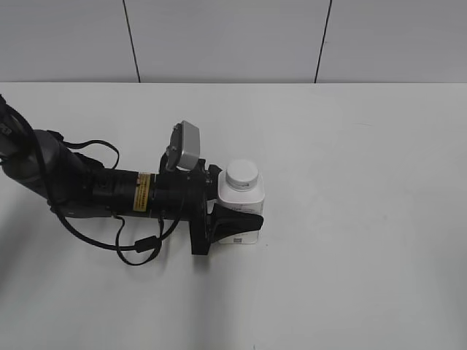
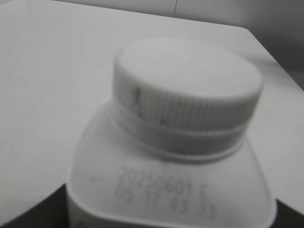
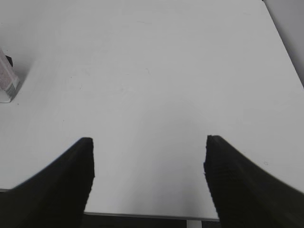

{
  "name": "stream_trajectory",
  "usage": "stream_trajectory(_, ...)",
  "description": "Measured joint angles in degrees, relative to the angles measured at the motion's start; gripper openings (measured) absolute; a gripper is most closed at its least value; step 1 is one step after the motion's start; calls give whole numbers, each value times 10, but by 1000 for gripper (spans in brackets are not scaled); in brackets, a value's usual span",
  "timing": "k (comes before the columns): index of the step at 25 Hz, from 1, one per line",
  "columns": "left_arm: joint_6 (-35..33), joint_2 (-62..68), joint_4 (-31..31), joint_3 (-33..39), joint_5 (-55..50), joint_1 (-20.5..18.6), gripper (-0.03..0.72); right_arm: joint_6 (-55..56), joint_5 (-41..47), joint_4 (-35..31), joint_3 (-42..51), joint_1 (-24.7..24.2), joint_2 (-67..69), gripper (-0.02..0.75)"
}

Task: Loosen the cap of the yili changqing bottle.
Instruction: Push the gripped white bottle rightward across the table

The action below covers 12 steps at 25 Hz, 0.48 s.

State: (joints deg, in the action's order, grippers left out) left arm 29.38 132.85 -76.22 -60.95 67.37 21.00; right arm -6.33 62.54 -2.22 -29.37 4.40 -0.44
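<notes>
The yili changqing bottle (image 1: 246, 197) stands upright on the white table, a small squat white bottle with its white cap (image 1: 243, 173) on the neck. My left gripper (image 1: 238, 211) reaches in from the left and is shut on the bottle's body, one black finger along its near side. The left wrist view shows the ribbed cap (image 2: 187, 85) close up above the bottle's shoulder (image 2: 166, 190) with a printed date code; only the dark finger edges show at the bottom corners. My right gripper (image 3: 148, 147) is open and empty over bare table, outside the exterior view.
The white table (image 1: 350, 240) stretches to a grey panelled wall behind. In the right wrist view the bottle's lower corner (image 3: 7, 80) shows at the far left, and the table's near edge (image 3: 142, 216) lies just under the open fingers.
</notes>
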Motion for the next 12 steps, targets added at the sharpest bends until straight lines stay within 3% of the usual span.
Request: stream_trajectory(12, 0, 0, -9, 0, 3, 0, 432, 4, -27, 1, -11, 0, 39, 571)
